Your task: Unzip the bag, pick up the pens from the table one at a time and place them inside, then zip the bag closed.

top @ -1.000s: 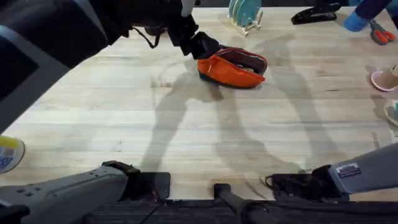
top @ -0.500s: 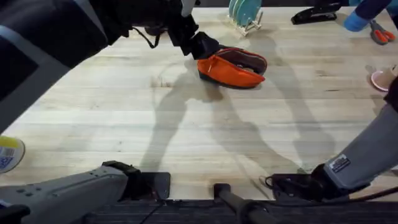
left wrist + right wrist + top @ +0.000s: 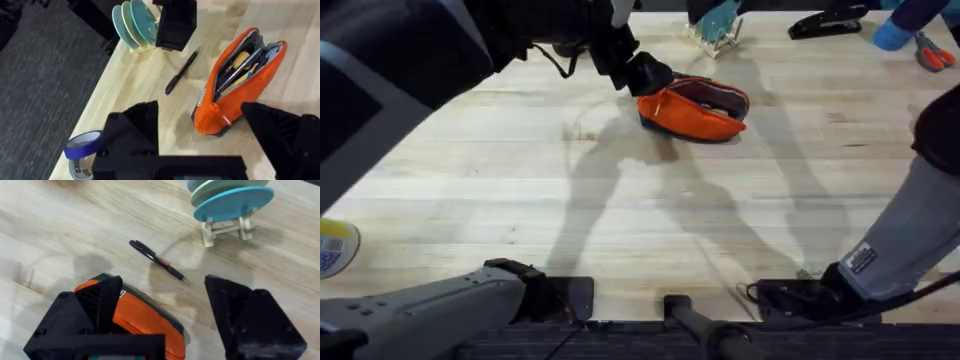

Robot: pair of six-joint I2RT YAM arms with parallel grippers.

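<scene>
The bag (image 3: 235, 85), orange fabric on a dark base, lies on the table (image 3: 620, 220), a light wood plank top with visible grain. In the left wrist view its zipper stands open and slim objects show inside, but they cannot be told apart. The left gripper (image 3: 220, 130) hangs over the bag's near end with its black fingers (image 3: 280, 130) spread wide, one on each side of that end, clamped on nothing. In the overhead view the left arm covers that end of the bag.

The black pen (image 3: 181, 72), slim and straight, lies on the wood beyond the left gripper, just beside the bag's open side and apart from it.

The right gripper (image 3: 165, 310) has its fingers apart and empty; the black pen lies beyond them, and the bag sits partly hidden behind one finger. A wooden rack of teal plates (image 3: 231, 202) stands past the pen, its upper part cut off.

A roll of blue tape (image 3: 82, 150) lies near the table edge.
</scene>
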